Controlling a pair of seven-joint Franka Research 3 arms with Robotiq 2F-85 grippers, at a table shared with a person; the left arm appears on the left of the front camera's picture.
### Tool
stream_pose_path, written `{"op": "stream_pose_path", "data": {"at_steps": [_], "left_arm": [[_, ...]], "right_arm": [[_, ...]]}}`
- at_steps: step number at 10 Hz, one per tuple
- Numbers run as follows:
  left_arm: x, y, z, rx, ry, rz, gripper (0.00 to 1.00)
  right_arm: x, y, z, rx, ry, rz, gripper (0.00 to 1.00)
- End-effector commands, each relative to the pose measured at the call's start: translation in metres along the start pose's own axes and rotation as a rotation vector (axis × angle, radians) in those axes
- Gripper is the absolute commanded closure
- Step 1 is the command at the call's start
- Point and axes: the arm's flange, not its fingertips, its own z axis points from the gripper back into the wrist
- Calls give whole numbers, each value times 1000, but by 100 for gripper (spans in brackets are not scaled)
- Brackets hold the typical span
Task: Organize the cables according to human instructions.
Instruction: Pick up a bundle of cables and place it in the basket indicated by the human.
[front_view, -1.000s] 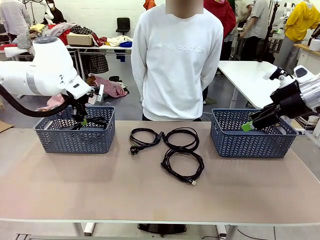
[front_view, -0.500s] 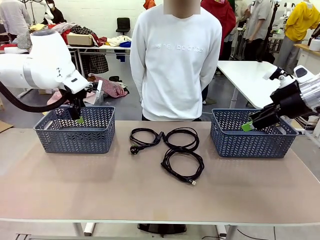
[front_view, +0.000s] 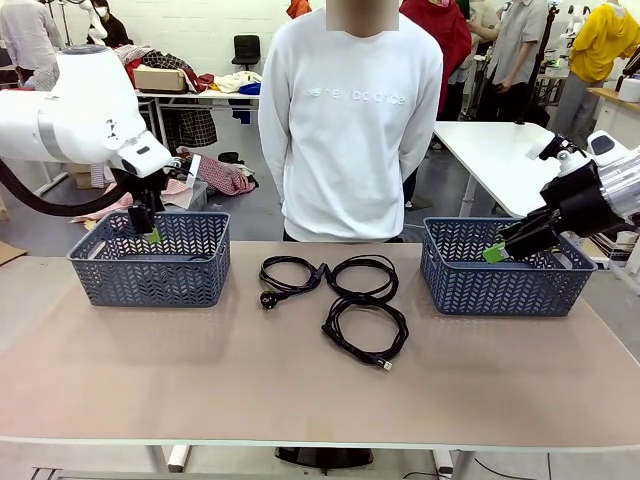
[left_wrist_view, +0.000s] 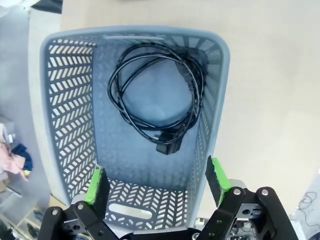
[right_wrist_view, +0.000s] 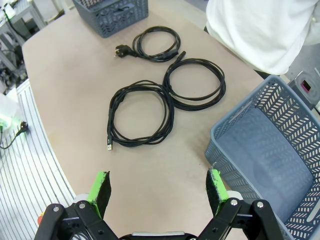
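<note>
Left hand (front_view: 147, 232) has risen, spread and empty, above the cable (left_wrist_view: 167, 146) in its basket (left_wrist_view: 70, 120)

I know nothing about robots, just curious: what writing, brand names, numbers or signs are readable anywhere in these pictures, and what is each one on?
"new balance": pale raised lettering across the chest of the person's white sweatshirt, faint but readable in the front view.
No readable print on the left grey-blue lattice plastic basket, the right grey-blue lattice plastic basket or the coiled black cables on the table.
Background items are too small or blurred to read.
</note>
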Motion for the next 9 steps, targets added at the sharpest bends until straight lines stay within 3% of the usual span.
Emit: {"op": "stream_pose_path", "data": {"at_steps": [1,8,9], "left_arm": [[-3,2,7,-16,-11,41,0],[2,-1,-1,-8,-1,3,0],[10,-5,4,-3,-38,33,0]], "right_arm": [[0,-3,-1,14,-17,18,0],[0,-3,-1,14,-17,18,0],[0,-3,-1,14,-17,18,0]]}}
